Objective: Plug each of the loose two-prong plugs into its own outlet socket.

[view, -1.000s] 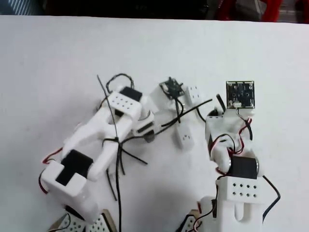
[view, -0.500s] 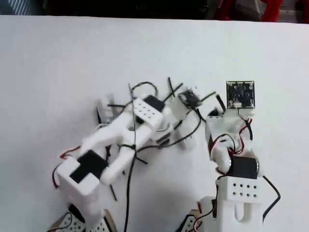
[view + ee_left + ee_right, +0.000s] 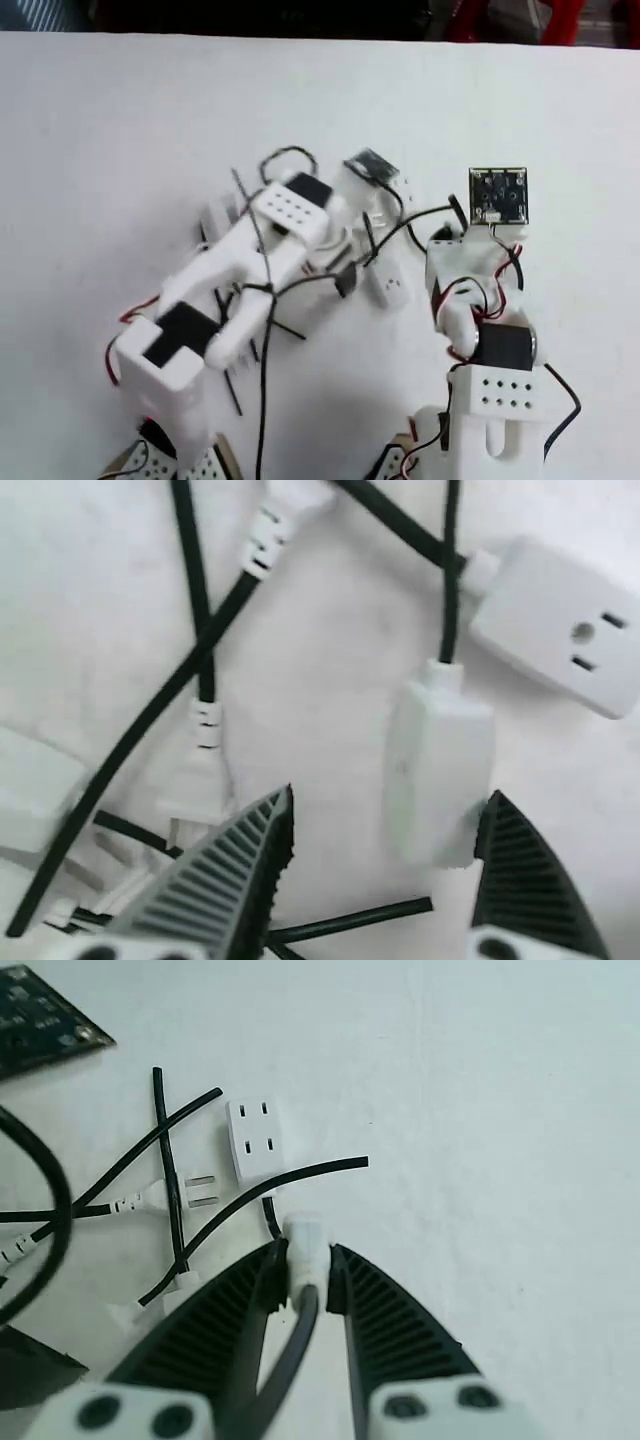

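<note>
My left gripper (image 3: 390, 805) is open over a tangle of black cords. A white outlet block (image 3: 438, 772) lies between its dark fingers (image 3: 235, 865), and a white two-prong plug (image 3: 196, 792) lies beside one of them. A second outlet socket (image 3: 570, 640) lies face-up farther off. In the high view the left gripper (image 3: 352, 268) sits next to an outlet block (image 3: 388, 287). My right gripper (image 3: 307, 1252) is shut on a white plug end (image 3: 303, 1230) of a black cord. Beyond it lie a white slotted outlet (image 3: 253, 1140) and a loose two-prong plug (image 3: 178, 1192).
Black cords (image 3: 262, 330) cross the table's middle and trail under the left arm (image 3: 235, 280). The right arm (image 3: 490, 350) stands at the right, its camera board (image 3: 497, 195) facing up. The far half of the white table (image 3: 320, 90) is bare.
The left arm swung right over the outlets, then drew back left a little, dragging the cords and shifting the outlet blocks. The right arm stayed still.
</note>
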